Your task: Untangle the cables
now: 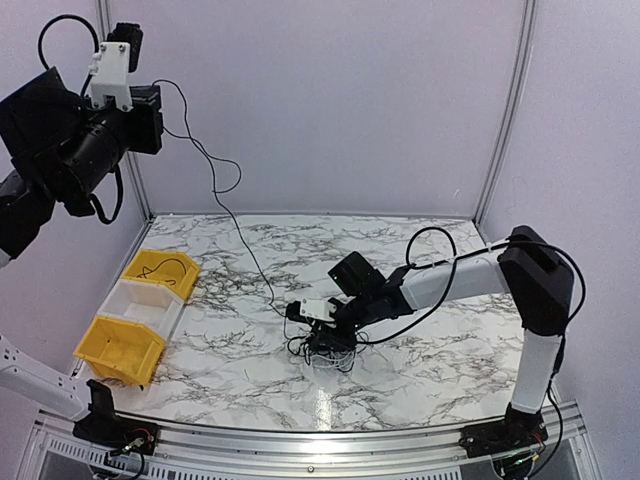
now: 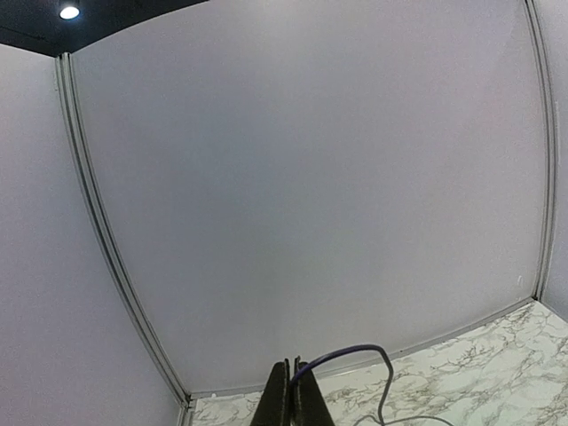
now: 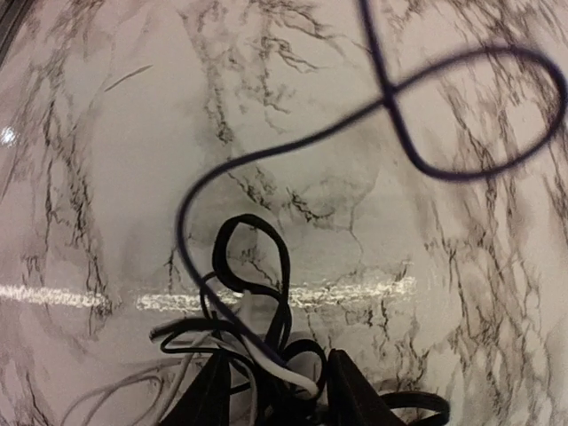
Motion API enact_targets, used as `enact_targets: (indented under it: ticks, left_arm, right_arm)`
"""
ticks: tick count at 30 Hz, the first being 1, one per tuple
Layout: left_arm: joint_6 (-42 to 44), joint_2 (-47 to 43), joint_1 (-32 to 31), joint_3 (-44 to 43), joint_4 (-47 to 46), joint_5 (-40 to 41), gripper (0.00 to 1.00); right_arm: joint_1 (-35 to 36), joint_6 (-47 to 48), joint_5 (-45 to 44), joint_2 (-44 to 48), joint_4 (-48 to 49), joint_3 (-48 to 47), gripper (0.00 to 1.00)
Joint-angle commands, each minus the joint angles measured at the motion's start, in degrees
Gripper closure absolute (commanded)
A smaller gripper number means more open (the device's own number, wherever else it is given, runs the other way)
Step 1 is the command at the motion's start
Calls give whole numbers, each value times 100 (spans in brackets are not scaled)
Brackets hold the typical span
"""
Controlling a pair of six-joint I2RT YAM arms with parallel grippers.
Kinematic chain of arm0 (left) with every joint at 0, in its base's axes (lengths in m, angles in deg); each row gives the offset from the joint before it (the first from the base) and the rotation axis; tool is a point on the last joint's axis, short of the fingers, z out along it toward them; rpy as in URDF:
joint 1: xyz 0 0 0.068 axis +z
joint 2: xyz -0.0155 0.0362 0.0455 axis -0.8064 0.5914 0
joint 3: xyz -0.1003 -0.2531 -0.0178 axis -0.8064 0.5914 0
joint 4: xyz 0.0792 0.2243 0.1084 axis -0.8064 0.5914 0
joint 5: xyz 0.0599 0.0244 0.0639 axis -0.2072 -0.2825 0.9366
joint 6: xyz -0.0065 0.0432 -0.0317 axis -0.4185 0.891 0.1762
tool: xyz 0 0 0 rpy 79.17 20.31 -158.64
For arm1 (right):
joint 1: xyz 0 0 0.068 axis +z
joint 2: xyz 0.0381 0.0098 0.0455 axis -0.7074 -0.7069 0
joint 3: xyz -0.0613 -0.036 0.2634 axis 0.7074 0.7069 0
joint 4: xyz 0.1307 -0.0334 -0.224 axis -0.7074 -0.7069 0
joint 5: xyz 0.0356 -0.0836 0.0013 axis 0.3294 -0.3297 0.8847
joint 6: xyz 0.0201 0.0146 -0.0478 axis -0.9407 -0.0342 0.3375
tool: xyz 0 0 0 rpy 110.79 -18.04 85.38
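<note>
**A:** What's the right gripper (image 3: 280, 401) doing down there? From the near edge of the table (image 1: 450, 360) I'm seeing it parked right on the clump (image 1: 330, 352), about mid-table and a bit toward the near edge.

**B:** Its fingers are standing apart, straddling the wires, with a white wire (image 3: 266, 359) running between them. It isn't clamping anything, I'd say. If it's meaning to pin the knot, it should probably be closing low on the dense part. Grabbing the one strand (image 1: 243, 235) that's being pulled wouldn't free anything.

**A:** And where's that strand going?

**B:** It's heading up toward the far left corner. The left gripper (image 2: 291, 399) is pinched shut on its end, hanging high over the table's left edge. The line is sagging and crossing itself in a loop partway along. I'm guessing a slow, steady pull is the way, since that loop could cinch into a fresh knot.

**A:** Anything getting in the way?

**B:** There are bins lining the left edge: the near yellow bin (image 1: 100, 338), the white bin (image 1: 125, 293), and the far yellow bin (image 1: 137, 262) with a loose cable (image 1: 172, 264) lying in it. They're well apart from the clump, but they're sitting under the raised arm, so a drooping strand could catch a rim. Past that it's just the back wall (image 1: 330, 100).
</note>
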Motion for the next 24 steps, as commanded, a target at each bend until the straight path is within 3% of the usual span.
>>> enact_targets:
  ticks: [1,6,12,14,21,24]
  left_arm:
    - [99,-179,-24,-275,-38,147,100]
    - [490,-149,-24,-1147,-29,269,100]
    - [1028,-52,-28,-1906,-36,458,100]
    - [1064,-79,-26,-1855,-39,466,100]
    - [1063,-109,-24,-1651,-78,582,100]
    - [1203,-128,-25,-1794,-315,662,100]
  right_arm:
    - [-48,19,-234,-164,-76,65,71]
    - [-537,68,-245,178,-438,361,91]
    - [-1473,212,-708,787,-593,909,92]
    - [-1754,208,-788,916,-597,1055,90]
    - [-2216,18,-1131,909,-466,1362,65]
    - [-2328,-35,-1192,807,-438,1364,62]
